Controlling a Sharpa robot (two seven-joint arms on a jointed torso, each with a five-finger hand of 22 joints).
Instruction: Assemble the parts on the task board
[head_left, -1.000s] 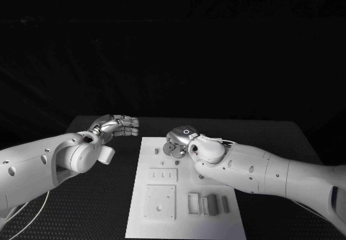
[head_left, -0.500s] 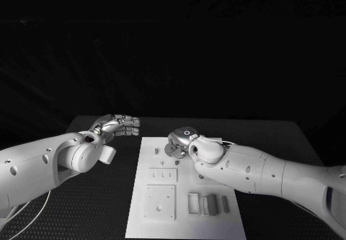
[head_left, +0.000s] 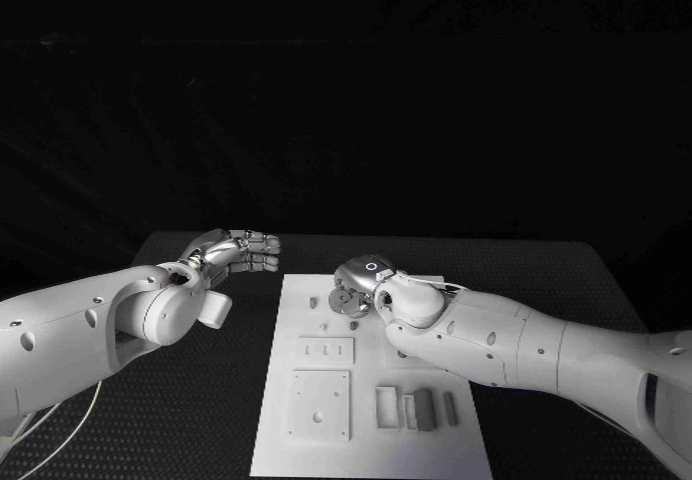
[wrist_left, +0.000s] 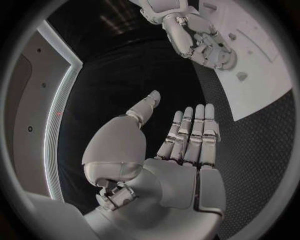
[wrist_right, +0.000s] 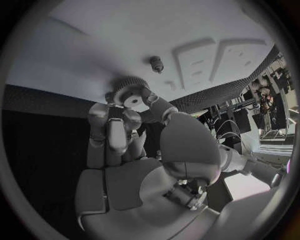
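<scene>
The white task board (head_left: 368, 440) lies in the middle of the table. At its far end my right hand (head_left: 362, 281) holds a round toothed gear (head_left: 343, 299) against the board; the fingers (wrist_right: 116, 125) wrap the gear (wrist_right: 129, 93) from one side. A small peg (wrist_right: 155, 63) stands on the board just left of it. My left hand (head_left: 238, 250) hovers off the board's far left corner, its fingers (wrist_left: 190, 131) straight and nothing in its palm. The left wrist view also shows the right hand (wrist_left: 199, 39) with the gear (wrist_left: 225, 58).
Two raised rectangular plates (head_left: 326, 351) (head_left: 320, 405) sit on the board's left half. Several narrow grey pieces (head_left: 413, 409) lie side by side near its front right. Small pegs (head_left: 313, 300) (head_left: 353, 323) stand near the gear. Black table (head_left: 188, 420) surrounds the board.
My right hand with the gear has shifted very slightly over the board's far end. The left hand has stayed where it was.
</scene>
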